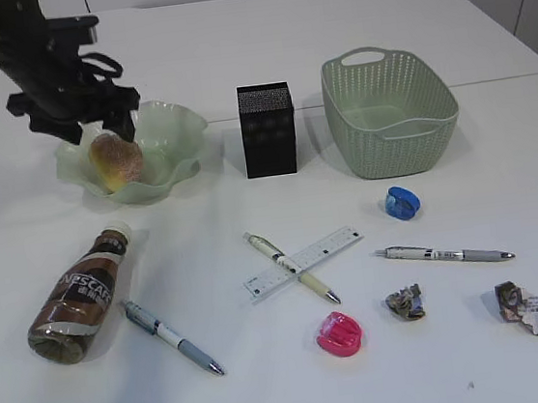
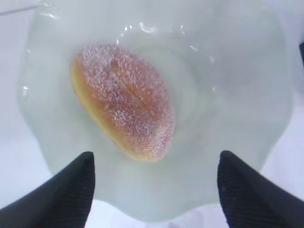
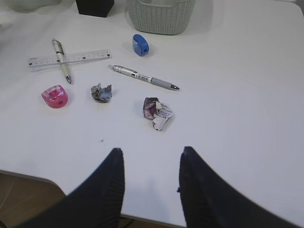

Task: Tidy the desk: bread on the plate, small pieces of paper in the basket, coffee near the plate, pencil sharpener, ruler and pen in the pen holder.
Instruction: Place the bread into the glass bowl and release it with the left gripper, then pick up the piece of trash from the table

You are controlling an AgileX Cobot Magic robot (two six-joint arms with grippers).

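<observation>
The bread [image 2: 124, 99], golden-brown with a dusted split top, lies in the pale green ruffled plate [image 2: 237, 71], left of the pen holder [image 1: 268, 129]. The left gripper [image 2: 154, 190] hangs over it, jaws spread wide and holding nothing. The right gripper [image 3: 151, 185] hovers half-open and empty above the white desk [image 3: 247, 95], near the crumpled paper [image 3: 158, 113].

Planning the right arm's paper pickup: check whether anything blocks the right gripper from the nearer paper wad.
Nothing visible does. In the right wrist view, bare desk lies between the right gripper and the nearer paper wad. The silver pen lies beyond it.
</observation>
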